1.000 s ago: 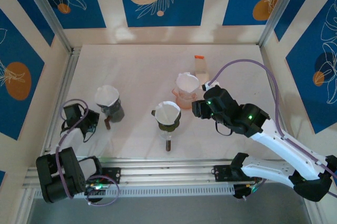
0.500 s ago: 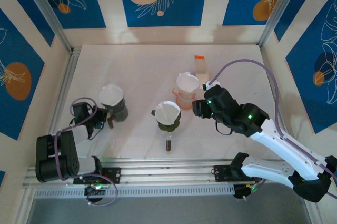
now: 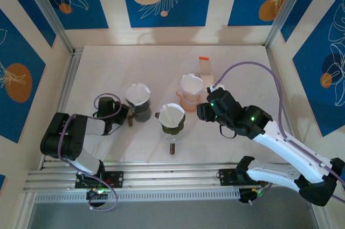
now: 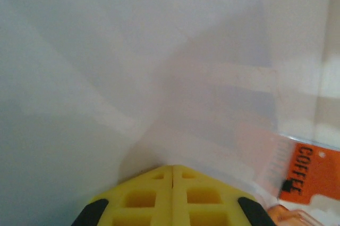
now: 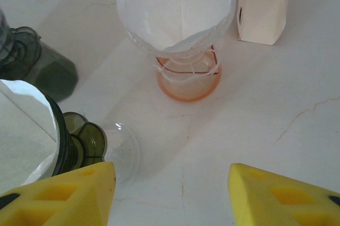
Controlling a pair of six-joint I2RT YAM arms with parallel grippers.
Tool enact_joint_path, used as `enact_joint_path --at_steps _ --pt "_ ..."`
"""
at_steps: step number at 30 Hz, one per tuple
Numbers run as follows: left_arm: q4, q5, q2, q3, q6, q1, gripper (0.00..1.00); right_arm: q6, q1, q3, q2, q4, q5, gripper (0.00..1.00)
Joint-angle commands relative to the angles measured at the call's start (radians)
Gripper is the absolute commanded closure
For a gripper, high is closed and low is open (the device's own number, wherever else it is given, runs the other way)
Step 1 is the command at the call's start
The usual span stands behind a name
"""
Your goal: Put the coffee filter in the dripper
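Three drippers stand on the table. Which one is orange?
The orange dripper stands farthest right, beside the coffee box; the left dripper and middle dripper are dark.

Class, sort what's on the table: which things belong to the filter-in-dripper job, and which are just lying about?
Job: orange dripper, middle dripper, left dripper; right filter, middle filter, left filter.
Lying about: coffee box.

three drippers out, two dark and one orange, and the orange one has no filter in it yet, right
Not quite: the orange dripper already holds a white filter, as the right wrist view shows. The rest stands: three drippers, two of them dark and one orange.
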Motion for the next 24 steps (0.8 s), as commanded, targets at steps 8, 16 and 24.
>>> enact_joint_path --at_steps 8,16,24 --pt "0.069 -0.047 0.069 0.035 -0.056 -0.093 1.0 0.044 -0.009 -0.015 0.001 -0.016 0.011 0.41" --pt "-0.22 -0.067 -0.216 0.006 0.06 0.028 1.0 0.038 -0.016 -0.013 0.009 0.003 0.026 0.41" --pt "-0.666 -0.161 -0.592 0.141 0.328 0.113 0.82 -0.001 -0.059 -0.008 0.006 0.046 0.108 0.34"
